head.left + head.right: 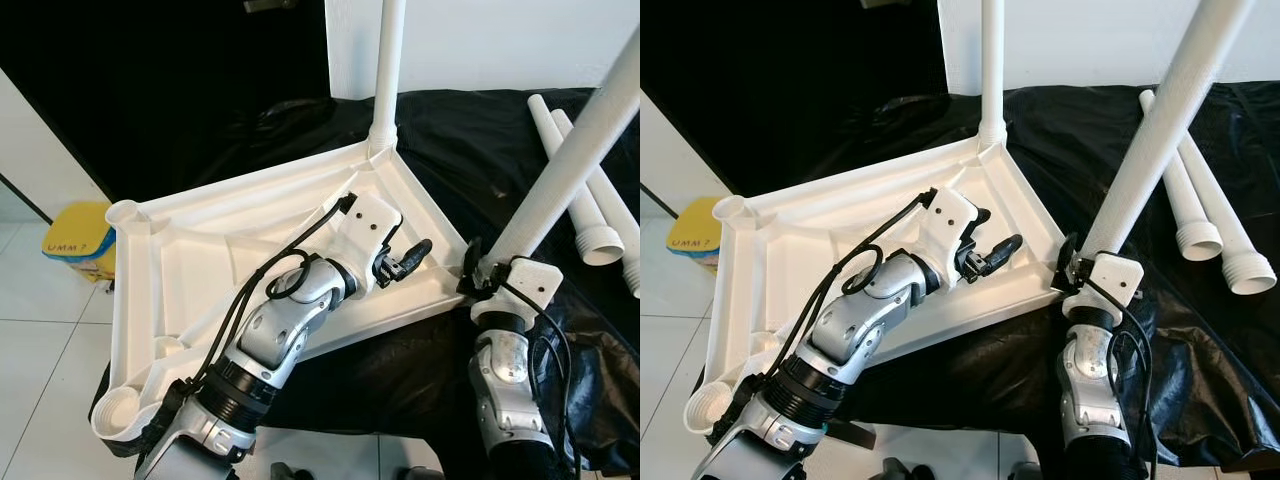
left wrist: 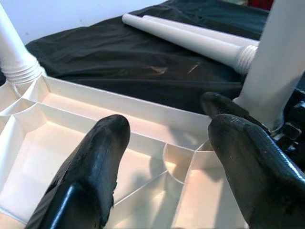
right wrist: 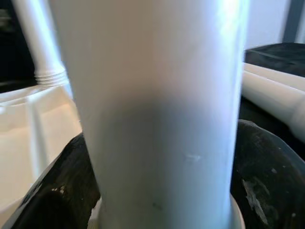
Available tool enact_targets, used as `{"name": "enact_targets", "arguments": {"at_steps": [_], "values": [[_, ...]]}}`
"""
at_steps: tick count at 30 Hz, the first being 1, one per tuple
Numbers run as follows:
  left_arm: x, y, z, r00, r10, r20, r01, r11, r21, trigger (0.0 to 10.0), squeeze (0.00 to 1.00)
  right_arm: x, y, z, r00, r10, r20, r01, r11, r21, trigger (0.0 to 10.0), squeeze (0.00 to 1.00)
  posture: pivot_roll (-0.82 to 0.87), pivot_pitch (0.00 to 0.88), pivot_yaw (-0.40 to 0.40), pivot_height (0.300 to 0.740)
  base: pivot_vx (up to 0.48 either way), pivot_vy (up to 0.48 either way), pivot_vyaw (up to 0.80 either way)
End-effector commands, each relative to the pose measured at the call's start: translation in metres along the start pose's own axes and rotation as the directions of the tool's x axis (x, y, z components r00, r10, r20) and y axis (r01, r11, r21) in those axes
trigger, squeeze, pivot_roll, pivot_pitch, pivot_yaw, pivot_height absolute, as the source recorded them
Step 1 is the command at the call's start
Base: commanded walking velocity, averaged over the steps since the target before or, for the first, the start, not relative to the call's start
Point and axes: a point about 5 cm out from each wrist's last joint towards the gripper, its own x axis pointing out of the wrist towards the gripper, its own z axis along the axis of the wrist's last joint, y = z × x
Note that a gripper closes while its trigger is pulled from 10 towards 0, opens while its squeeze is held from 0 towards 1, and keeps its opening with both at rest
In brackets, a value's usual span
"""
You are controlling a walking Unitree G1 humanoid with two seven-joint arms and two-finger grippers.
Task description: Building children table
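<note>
Left eye view: the white tabletop [image 1: 190,270] is laid upside down, ribs up, on a black sheet [image 1: 470,130], part of it overhanging toward the tiled floor [image 1: 40,340]. One leg [image 1: 386,70] is already seated upright in the far corner socket. A second leg [image 1: 570,160] is clamped in the right pincer [image 1: 482,268] near its lower end, tilted, its foot brought right to the near-right corner of the tabletop; whether the thread has entered the socket cannot be told. In the right wrist view the tube is seen gripped between both black fingers [image 3: 57,191]. The left pincer [image 1: 405,258] is held over the tabletop's ribbed interior, fingers apart, nothing gripped, just beside that same corner socket [image 2: 178,160]. Two spare legs [image 1: 590,215] are left lying on the sheet, well apart from the tabletop.

Step in hand, as judged: second leg being fitted. Next move calls for the leg to be stood upright over the socket and then turned in, with the tabletop braced by the left pincer so it is not slid off the edge.
</note>
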Motion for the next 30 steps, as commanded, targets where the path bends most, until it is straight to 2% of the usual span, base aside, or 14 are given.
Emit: {"name": "enact_targets", "arguments": {"at_steps": [1, 2, 3, 6, 7, 8, 12, 14, 15, 17, 20, 28, 29, 30], "values": [[0.001, -0.001, -0.002, 0.998, -0.056, -0.001, 0.056, 0.998, 0.006, 10.0, 0.0, -0.001, 0.001, 0.003, 0.993, 0.115, -0.014, -0.114, 0.993, 0.037, 10.0, 0.0, -0.21, 0.088, 0.048, 0.74, 0.0, 0.0, 0.0], [0.001, -0.001, -0.002, 0.999, -0.053, 0.0, 0.053, 0.999, 0.004, 10.0, 0.0, -0.001, 0.002, 0.004, 0.983, 0.184, -0.025, -0.182, 0.982, 0.058, 10.0, 0.0, -0.21, 0.087, 0.047, 0.74, 0.0, 0.0, 0.0], [0.001, -0.001, -0.002, 0.999, -0.053, 0.0, 0.053, 0.999, 0.004, 10.0, 0.0, -0.001, 0.002, 0.004, 0.983, 0.184, -0.025, -0.182, 0.982, 0.058, 10.0, 0.0, -0.21, 0.087, 0.047, 0.74, 0.0, 0.0, 0.0], [0.003, -0.004, -0.004, 0.998, -0.061, 0.001, 0.061, 0.998, 0.002, 10.0, 0.0, 0.002, 0.003, 0.01, 0.935, 0.353, -0.022, -0.351, 0.934, 0.066, 10.0, 0.0, -0.23, 0.085, 0.038, 0.74, 0.0, 0.0, 0.0], [0.003, -0.004, -0.004, 0.998, -0.061, 0.001, 0.061, 0.998, 0.002, 10.0, 0.0, 0.002, 0.003, 0.01, 0.935, 0.353, -0.022, -0.351, 0.934, 0.066, 10.0, 0.0, -0.23, 0.085, 0.038, 0.74, 0.0, 0.0, 0.0], [0.003, -0.007, -0.005, 0.997, -0.072, 0.0, 0.072, 0.997, 0.006, 10.0, 0.0, 0.004, 0.003, 0.012, 0.914, 0.405, -0.031, -0.402, 0.913, 0.069, 10.0, 0.0, -0.23, 0.085, 0.034, 0.74, 0.0, 0.0, 0.0], [0.003, -0.01, -0.006, 0.995, -0.099, -0.001, 0.099, 0.995, 0.014, 10.0, 0.0, 0.007, 0.0, 0.014, 0.884, 0.467, -0.041, -0.463, 0.883, 0.076, 10.0, 0.0, -0.24, 0.083, 0.031, 0.74, 0.0, 0.0, 0.0], [0.002, -0.021, -0.008, 0.984, -0.176, -0.006, 0.176, 0.984, 0.027, 10.0, 0.0, 0.014, -0.008, 0.017, 0.836, 0.545, -0.062, -0.541, 0.838, 0.062, 10.0, 0.0, -0.25, 0.081, 0.03, 0.74, 0.0, 0.0, 0.0], [0.002, -0.021, -0.008, 0.984, -0.176, -0.006, 0.176, 0.984, 0.027, 10.0, 0.0, 0.014, -0.008, 0.017, 0.836, 0.545, -0.062, -0.541, 0.838, 0.062, 10.0, 0.0, -0.25, 0.081, 0.03, 0.74, 0.0, 0.0, 0.0], [-0.001, -0.032, -0.009, 0.966, -0.257, -0.014, 0.258, 0.966, 0.037, 10.0, 0.0, 0.02, -0.02, 0.019, 0.791, 0.603, -0.103, -0.602, 0.797, 0.036, 10.0, 0.0, -0.25, 0.084, 0.031, 0.74, 0.0, 0.0, 0.0], [-0.003, -0.036, -0.011, 0.958, -0.285, -0.02, 0.285, 0.958, 0.038, 10.0, 0.0, 0.027, -0.03, 0.021, 0.76, 0.635, -0.142, -0.64, 0.768, 0.012, 10.0, 0.0, -0.25, 0.087, 0.032, 0.74, 0.0, 0.0, 0.0], [-0.003, -0.035, -0.01, 0.96, -0.28, -0.022, 0.281, 0.959, 0.037, 10.0, 0.0, 0.037, -0.037, 0.017, 0.721, 0.663, -0.2, -0.674, 0.739, 0.022, 10.0, 0.0, -0.24, 0.096, 0.038, 0.74, 0.0, 0.0, 0.0], [-0.003, -0.034, -0.01, 0.961, -0.277, -0.021, 0.277, 0.96, 0.038, 10.0, 0.0, 0.038, -0.038, 0.015, 0.71, 0.671, -0.212, -0.682, 0.731, 0.027, 0.0, 0.0, -0.23, 0.099, 0.038, 0.74, 0.0, 0.0, 0.0], [-0.003, -0.034, -0.01, 0.961, -0.277, -0.021, 0.277, 0.96, 0.038, 10.0, 0.0, 0.038, -0.038, 0.015, 0.71, 0.671, -0.212, -0.682, 0.731, 0.027, 0.0, 0.0, -0.23, 0.099, 0.038, 0.74, 0.0, 0.0, 0.0]]}}
